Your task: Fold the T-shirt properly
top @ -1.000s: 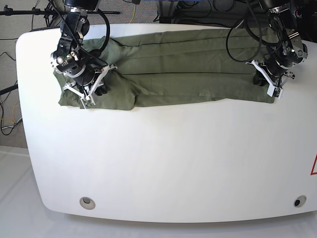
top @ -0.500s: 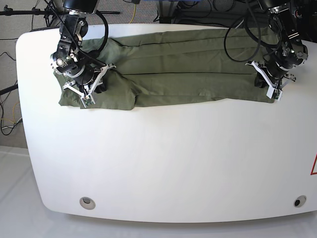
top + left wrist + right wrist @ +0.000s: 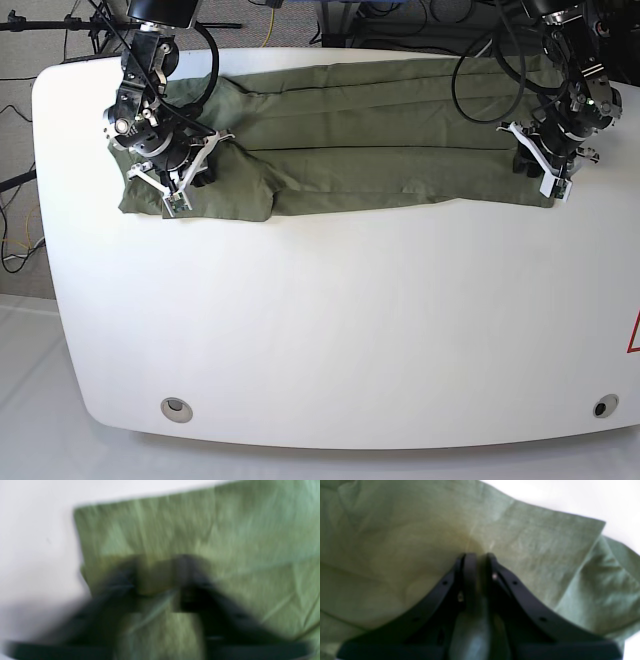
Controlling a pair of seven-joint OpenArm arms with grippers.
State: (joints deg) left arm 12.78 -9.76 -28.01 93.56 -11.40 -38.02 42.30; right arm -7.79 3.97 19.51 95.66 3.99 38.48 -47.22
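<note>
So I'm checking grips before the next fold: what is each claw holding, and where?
Both pinch the T-shirt: the right claw a fold near the sleeve end, the left claw near a corner of the opposite end.

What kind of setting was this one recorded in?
Probably a robotics lab bench: a bare white table, loose cables and a stand behind it, grey floor, and only the T-shirt laid out.

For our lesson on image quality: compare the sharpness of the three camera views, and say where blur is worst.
Left wrist view: worst, the left hand and T-shirt smeared by motion blur. Right wrist view: softly out of focus, the right hand still readable. Base view: sharp and evenly lit, the table bright white.
</note>
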